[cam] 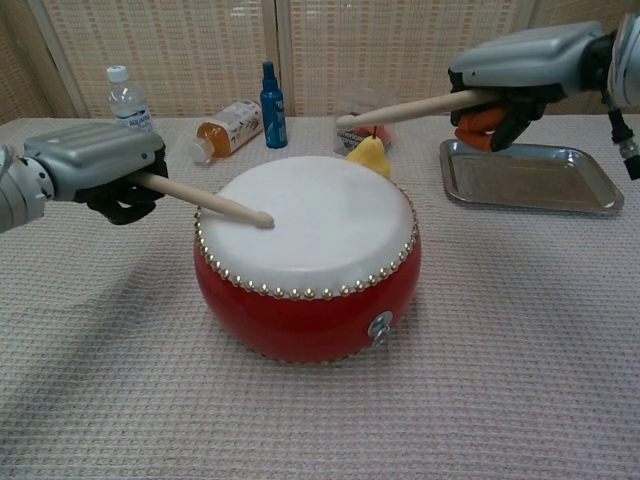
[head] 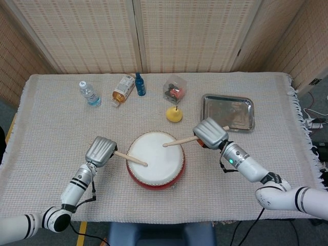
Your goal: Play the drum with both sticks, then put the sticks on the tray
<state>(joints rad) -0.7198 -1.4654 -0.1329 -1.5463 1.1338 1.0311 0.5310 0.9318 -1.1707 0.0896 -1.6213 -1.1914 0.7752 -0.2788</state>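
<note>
A red drum (head: 155, 160) (cam: 308, 255) with a white skin sits at the table's front centre. My left hand (head: 100, 150) (cam: 95, 168), left of the drum, grips a wooden stick (head: 130, 158) (cam: 203, 199) whose tip rests on the skin's left part. My right hand (head: 210, 133) (cam: 525, 70), right of the drum, holds the other stick (head: 180, 141) (cam: 408, 106) raised above the skin. The steel tray (head: 227, 111) (cam: 525, 176) lies bare at the back right.
Along the far side stand a water bottle (head: 89, 93) (cam: 125, 97), a lying orange bottle (head: 122, 89) (cam: 224, 129), a blue bottle (head: 139, 84) (cam: 272, 92) and a clear box (head: 174, 89). A yellow pear (head: 174, 114) (cam: 369, 154) sits just behind the drum.
</note>
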